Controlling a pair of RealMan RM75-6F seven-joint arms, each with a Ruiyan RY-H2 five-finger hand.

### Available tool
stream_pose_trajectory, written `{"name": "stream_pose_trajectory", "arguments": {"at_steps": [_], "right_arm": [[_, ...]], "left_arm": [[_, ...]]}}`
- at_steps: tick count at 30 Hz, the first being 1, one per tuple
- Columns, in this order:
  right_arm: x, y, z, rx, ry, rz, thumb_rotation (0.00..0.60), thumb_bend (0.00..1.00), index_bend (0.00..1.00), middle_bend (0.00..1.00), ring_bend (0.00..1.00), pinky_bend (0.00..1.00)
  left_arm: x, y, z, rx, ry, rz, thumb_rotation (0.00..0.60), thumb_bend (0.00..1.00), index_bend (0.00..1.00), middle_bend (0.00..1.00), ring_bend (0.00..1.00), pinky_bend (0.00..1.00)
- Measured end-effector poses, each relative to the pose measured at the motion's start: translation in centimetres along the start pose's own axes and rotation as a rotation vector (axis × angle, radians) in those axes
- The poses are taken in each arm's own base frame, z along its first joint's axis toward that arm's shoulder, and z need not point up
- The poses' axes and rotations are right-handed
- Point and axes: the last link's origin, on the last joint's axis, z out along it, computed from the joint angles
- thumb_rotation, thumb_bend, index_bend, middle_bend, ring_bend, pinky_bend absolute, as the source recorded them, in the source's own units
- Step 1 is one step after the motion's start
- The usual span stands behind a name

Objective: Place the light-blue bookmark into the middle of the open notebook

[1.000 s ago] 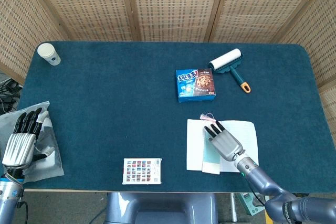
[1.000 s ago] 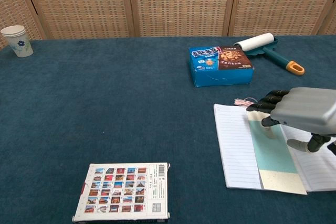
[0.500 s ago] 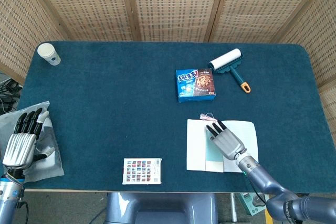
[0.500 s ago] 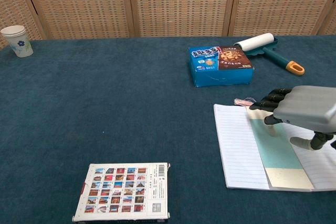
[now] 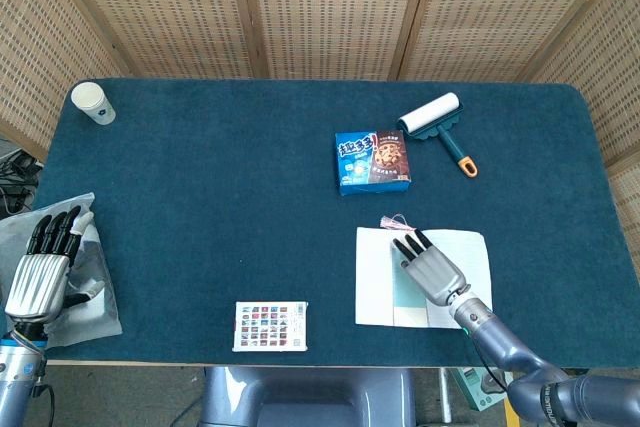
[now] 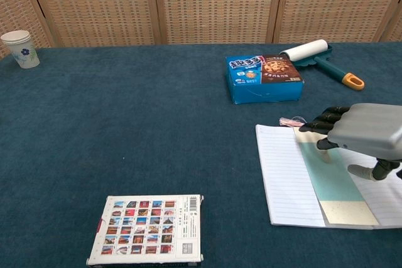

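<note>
Chest view: your right hand [image 6: 364, 133], fingers flat and holding nothing, presses the light-blue bookmark [image 6: 326, 179] lying beneath it along the open notebook [image 6: 282, 180] near its middle fold, so lifting clear seemingly comes next; left hand [image 5: 40, 272] idles open.

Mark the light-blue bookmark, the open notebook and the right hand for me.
light-blue bookmark [image 6: 328, 179]: chest view, its blue middle.
open notebook [image 6: 282, 174]: chest view, bare left page.
right hand [image 6: 364, 131]: chest view, back of the hand.
</note>
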Motion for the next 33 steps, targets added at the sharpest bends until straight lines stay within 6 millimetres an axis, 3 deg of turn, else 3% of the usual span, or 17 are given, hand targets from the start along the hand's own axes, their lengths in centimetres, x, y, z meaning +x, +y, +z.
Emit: {"name": "stream_pose_trajectory", "arguments": {"at_steps": [18,25,33], "right_arm": [[1.8,0.4,-0.7,-0.012,0.036,-0.025,0.600,0.66,0.33,0.00,0.00,0.00],[3.4,0.8,-1.7,-0.041,0.085,0.001,0.600,0.51,0.25,0.00,0.00,0.00],[3.8,2.1,-4.0,-0.139,0.167,0.169,0.600,0.39,0.10,0.00,0.00,0.00]], "left_arm": [[0.1,0.0,0.0,-0.002,0.004,-0.005,0.600,0.05,0.00,0.00,0.00,0.00],[0.3,-0.1,-0.1,-0.001,0.010,-0.012,0.600,0.05,0.00,0.00,0.00,0.00],[0.5,-0.4,-0.1,0.008,0.011,-0.021,0.600,0.05,0.00,0.00,0.00,0.00]]}}
